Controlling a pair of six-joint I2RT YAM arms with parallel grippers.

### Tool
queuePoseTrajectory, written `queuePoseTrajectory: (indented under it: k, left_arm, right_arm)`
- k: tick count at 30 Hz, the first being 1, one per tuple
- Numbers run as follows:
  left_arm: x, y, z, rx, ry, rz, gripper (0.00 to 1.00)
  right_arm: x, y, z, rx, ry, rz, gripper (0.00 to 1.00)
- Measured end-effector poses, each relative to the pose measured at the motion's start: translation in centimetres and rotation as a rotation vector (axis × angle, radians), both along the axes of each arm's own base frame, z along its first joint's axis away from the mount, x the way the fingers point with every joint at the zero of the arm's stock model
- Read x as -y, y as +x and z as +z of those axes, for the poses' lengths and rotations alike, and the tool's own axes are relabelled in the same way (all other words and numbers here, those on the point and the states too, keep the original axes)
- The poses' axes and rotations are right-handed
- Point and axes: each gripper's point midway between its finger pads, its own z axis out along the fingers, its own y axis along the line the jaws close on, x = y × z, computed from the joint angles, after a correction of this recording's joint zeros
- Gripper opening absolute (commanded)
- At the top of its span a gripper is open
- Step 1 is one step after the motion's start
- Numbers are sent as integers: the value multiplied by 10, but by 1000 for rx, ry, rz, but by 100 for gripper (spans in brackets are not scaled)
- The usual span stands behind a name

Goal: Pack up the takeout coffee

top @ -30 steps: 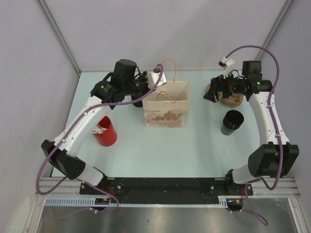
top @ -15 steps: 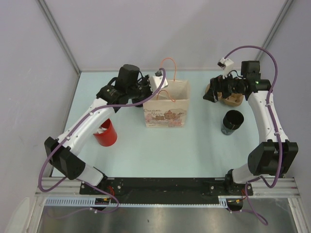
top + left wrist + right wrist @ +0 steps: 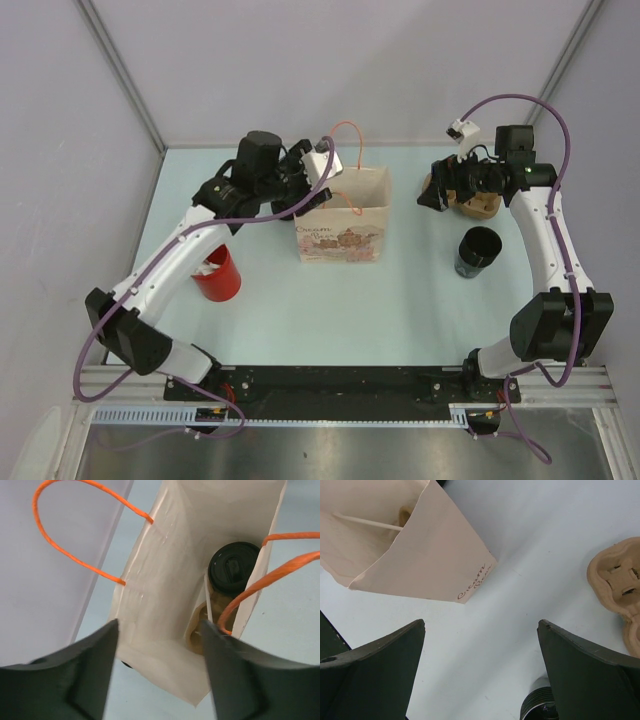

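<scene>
The left tool (image 3: 159,630) hangs released above the paper bag (image 3: 340,225) near the far edge of the desk (image 3: 400,300). A lidded coffee cup (image 3: 233,570) stands inside, perhaps in a brown holder (image 3: 196,630). The right tool (image 3: 481,625) gapes empty beside the cardboard carrier (image 3: 620,580).

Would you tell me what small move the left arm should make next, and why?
Probably draw the left pincer back to the left and somewhat up, clear of the bag. Its jaws stand open with nothing between them, the lidded cup sits inside the bag, and an orange handle loops close to the pincer, so backing away like this seems least likely to snag.
</scene>
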Motion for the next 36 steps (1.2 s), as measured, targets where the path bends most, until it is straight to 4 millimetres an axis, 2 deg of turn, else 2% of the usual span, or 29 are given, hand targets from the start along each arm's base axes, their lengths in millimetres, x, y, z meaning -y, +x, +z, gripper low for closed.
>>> queuePoseTrajectory:
  k: [4, 8, 12, 17, 19, 23, 26, 28, 32, 36]
  left_arm:
    - [-6, -1, 11, 19, -17, 25, 99]
    - [-17, -2, 31, 49, -52, 59, 100]
    - [-44, -2, 58, 91, -104, 129, 100]
    - [-99, 10, 92, 124, -223, 306, 99]
    - [-133, 20, 102, 122, -291, 415, 99]
    - [-193, 34, 109, 83, -414, 586, 99]
    - [-236, 36, 112, 47, -508, 686, 99]
    - [-256, 35, 118, 41, -544, 739, 99]
    - [-259, 30, 136, 69, -559, 741, 99]
    - [-262, 21, 146, 104, -561, 760, 99]
  right_arm:
    - [0, 0, 0, 0, 1, 0, 100]
    - [0, 0, 1, 0, 7, 4, 100]
    - [2, -1, 3, -1, 25, 6, 99]
    - [9, 1, 5, -10, 49, -19, 100]
    - [12, 3, 6, -11, 56, -43, 100]
    - [25, 12, 13, 13, 45, -128, 100]
    - [41, 15, 31, 81, 16, -217, 100]
    - [54, 14, 52, 158, -11, -282, 100]
    - [77, 1, 108, 360, -73, -406, 100]
    - [94, -31, 177, 600, -106, -528, 100]
